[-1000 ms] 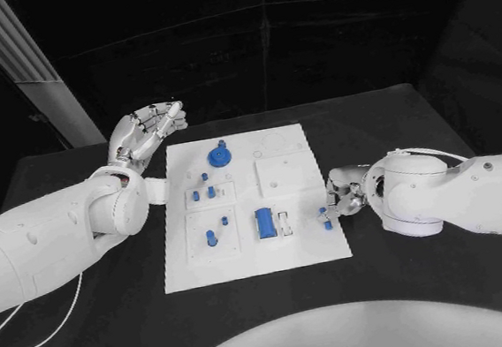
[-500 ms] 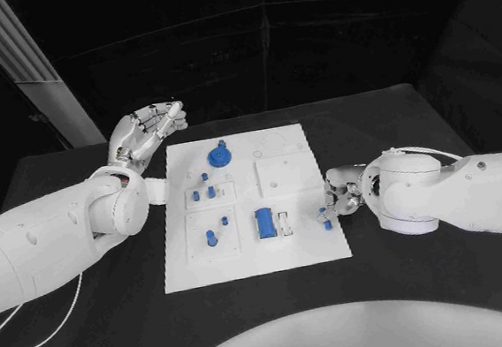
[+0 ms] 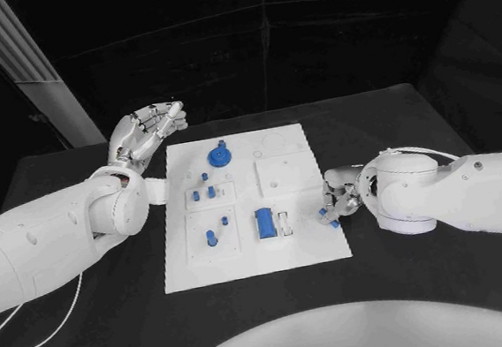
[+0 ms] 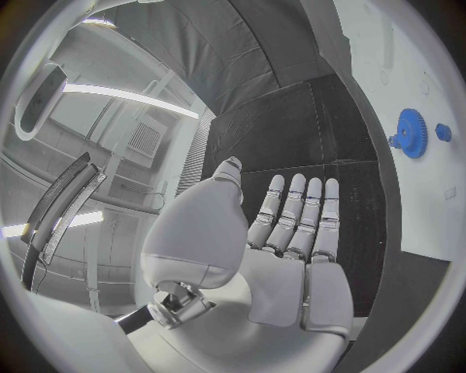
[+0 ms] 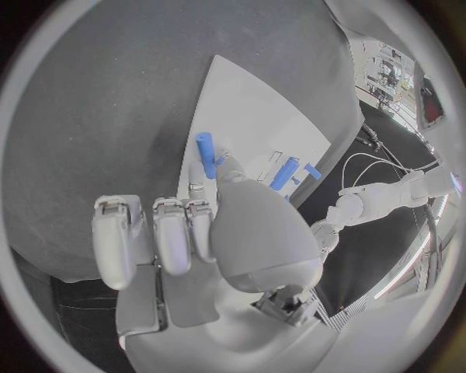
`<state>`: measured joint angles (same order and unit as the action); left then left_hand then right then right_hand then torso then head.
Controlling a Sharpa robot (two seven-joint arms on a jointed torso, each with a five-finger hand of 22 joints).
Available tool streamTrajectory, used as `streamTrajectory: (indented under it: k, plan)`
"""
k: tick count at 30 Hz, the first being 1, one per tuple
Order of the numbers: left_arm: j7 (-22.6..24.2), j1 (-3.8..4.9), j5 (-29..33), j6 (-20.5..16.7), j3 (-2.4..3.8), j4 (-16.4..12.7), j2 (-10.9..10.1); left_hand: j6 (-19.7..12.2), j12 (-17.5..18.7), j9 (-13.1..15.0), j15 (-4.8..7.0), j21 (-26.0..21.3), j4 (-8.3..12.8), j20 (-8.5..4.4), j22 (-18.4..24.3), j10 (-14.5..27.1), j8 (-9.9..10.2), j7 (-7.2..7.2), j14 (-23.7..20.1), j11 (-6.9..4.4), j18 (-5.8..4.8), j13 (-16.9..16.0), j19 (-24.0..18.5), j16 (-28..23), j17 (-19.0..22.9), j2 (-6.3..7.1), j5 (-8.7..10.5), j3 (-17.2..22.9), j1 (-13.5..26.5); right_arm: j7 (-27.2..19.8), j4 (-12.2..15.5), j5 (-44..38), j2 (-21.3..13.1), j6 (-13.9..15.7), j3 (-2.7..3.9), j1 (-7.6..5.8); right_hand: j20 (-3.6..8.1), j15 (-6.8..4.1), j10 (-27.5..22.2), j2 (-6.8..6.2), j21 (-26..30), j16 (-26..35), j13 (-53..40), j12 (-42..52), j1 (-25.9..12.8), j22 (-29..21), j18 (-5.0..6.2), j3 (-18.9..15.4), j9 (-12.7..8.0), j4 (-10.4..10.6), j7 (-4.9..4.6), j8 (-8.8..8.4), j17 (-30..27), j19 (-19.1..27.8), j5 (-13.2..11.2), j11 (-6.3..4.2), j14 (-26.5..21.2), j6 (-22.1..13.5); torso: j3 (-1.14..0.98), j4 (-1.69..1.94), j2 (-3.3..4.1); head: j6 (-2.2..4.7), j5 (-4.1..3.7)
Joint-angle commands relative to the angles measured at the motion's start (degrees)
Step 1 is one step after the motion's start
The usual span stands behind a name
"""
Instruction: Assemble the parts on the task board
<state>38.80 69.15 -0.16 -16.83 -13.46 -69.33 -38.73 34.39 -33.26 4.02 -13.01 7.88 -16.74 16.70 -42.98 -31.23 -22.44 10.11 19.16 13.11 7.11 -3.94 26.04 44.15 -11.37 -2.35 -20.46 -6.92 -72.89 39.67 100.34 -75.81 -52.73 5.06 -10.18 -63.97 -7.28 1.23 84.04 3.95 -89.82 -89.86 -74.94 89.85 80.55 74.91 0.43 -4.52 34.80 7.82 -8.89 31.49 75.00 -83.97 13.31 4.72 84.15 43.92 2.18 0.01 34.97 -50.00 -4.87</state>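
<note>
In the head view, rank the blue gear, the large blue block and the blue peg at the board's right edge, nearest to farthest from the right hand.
1. Blue peg, at the right hand, by the board's right edge.
2. Large blue block, mid-board, lower half.
3. Blue gear, top of the board, towards the left hand's side.

The white task board point(image 3: 258, 262) lies in the middle of the black tabletop point(image 3: 423, 119). A blue gear point(image 3: 219, 155) stands near its far end, small blue pegs point(image 3: 206, 189) sit below it, and a blue cylinder point(image 3: 264, 222) lies nearer the robot. The left hand point(image 3: 146, 129) is raised off the board's far left corner, fingers together and empty. The right hand point(image 3: 340, 198) pinches a small blue part point(image 3: 330, 217) at the board's right edge.
</note>
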Motion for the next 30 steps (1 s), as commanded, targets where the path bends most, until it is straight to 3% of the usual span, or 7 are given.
streamTrajectory:
  k: [1,8,11,18,30]
  plan:
    - [9.6,0.09,0.0,0.6,0.03,-0.1,0.0,0.0,-0.4,-0.1,0.07,-0.3,0.0,-0.09,0.1,0.4,-0.5,5.04,-0.5,-0.03,-0.38,0.1,0.1,0.5,0.2,-0.62,-0.23,-0.4,-0.2,-0.7,0.0,0.5,0.0,0.1,-0.42,0.48,-0.49,0.49,6.0,0.12,-0.2,-0.1,-15.1,0.1,1.0,15.1,-0.43,1.5,-18.8,-0.7,0.16,-6.11,15.0,-6.0,0.0,0.17,5.9,1.2,0.03,-0.06,-0.03,0.0,0.02]
    - [9.6,0.09,0.0,0.6,0.03,-0.1,-0.1,0.0,-0.4,-0.1,0.07,-0.3,0.0,-0.09,0.1,0.4,-0.5,5.04,-0.5,-0.03,-0.38,0.1,0.1,0.5,0.2,-0.62,-0.23,-0.4,-0.2,-2.8,0.2,1.5,0.0,3.7,-0.42,0.5,-0.75,0.86,6.0,0.14,-0.2,-0.1,-15.1,0.1,1.9,15.1,-0.43,4.5,-21.7,-2.2,-0.2,-9.28,15.0,-6.0,0.7,0.45,5.9,2.6,0.03,-0.02,-0.04,0.0,0.04]
    - [9.6,0.09,0.0,0.6,0.03,-0.1,-0.1,0.0,-0.4,-0.1,0.07,-0.3,0.0,-0.09,0.1,0.4,-0.5,5.04,-0.5,-0.03,-0.38,0.1,0.1,0.5,0.2,-0.62,-0.23,-0.4,-0.2,-3.6,0.3,2.3,-0.1,5.7,-0.42,0.5,-0.16,-0.13,6.0,0.13,-0.2,-0.1,-15.1,0.1,2.1,15.1,-0.43,6.3,-23.2,-2.8,1.56,-11.11,15.0,-6.0,1.1,-1.07,5.9,6.2,0.03,0.01,0.0,0.0,0.09]
    - [9.6,0.09,0.0,0.6,0.03,-0.1,-0.2,0.0,-0.4,-0.1,0.07,-0.3,0.0,-0.09,0.1,0.4,-0.5,5.04,-0.5,-0.03,-0.38,0.1,0.1,0.5,0.2,-0.62,-0.23,-0.4,-0.2,-5.9,0.5,6.1,-0.3,9.2,-0.42,0.51,0.74,-0.93,6.0,-0.35,-0.2,-0.1,-15.1,0.1,1.5,15.1,-0.43,9.8,-26.0,-3.9,2.18,-15.62,15.0,-6.0,1.5,-1.7,5.9,10.9,0.04,-0.03,0.0,0.0,0.14]
    - [9.5,0.09,0.0,0.7,0.03,-0.1,-0.3,0.0,-0.5,-0.1,0.07,-0.3,0.0,-0.09,0.1,0.4,-0.5,5.04,-0.5,-0.04,-0.38,0.1,0.1,0.5,0.3,-0.66,-0.26,-0.4,-0.2,-10.3,1.0,13.7,-0.9,13.1,-0.41,0.51,0.88,-1.04,6.0,-1.02,-0.2,-0.1,-15.1,0.1,0.2,15.1,-0.43,11.2,-27.2,-4.2,2.1,-18.0,15.0,-6.0,1.5,-1.6,5.9,12.8,0.01,-0.03,-0.05,0.0,0.26]
